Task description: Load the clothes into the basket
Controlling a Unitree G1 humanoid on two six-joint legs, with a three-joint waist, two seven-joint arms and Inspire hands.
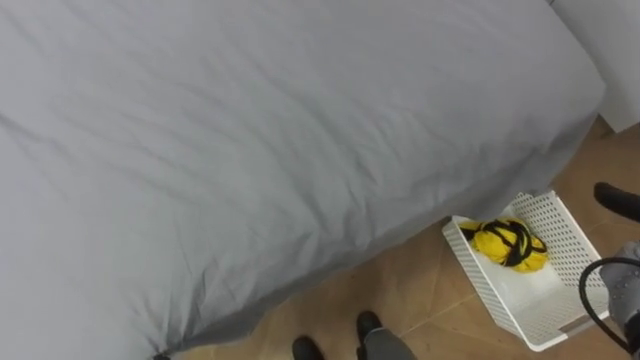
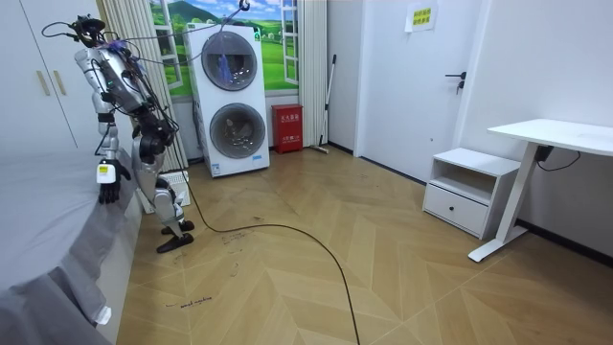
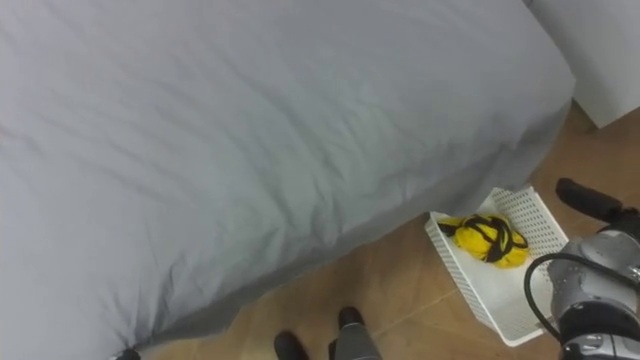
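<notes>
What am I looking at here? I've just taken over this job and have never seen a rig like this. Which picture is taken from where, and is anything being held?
The machine is a humanoid robot on two legs, with two arms that end in hands. Two of the pictures come from the cameras in its head and look down at the work. The third comes from a camera standing in the room.

The robot stands beside a bed with a grey cover. On the floor to its right is a white basket, and a yellow and black piece of clothing already lies in it.

The right hand shows at the picture's edge next to the basket. In the room view, the left hand hangs at the bed's edge. I cannot make out anything held in either hand.
</notes>
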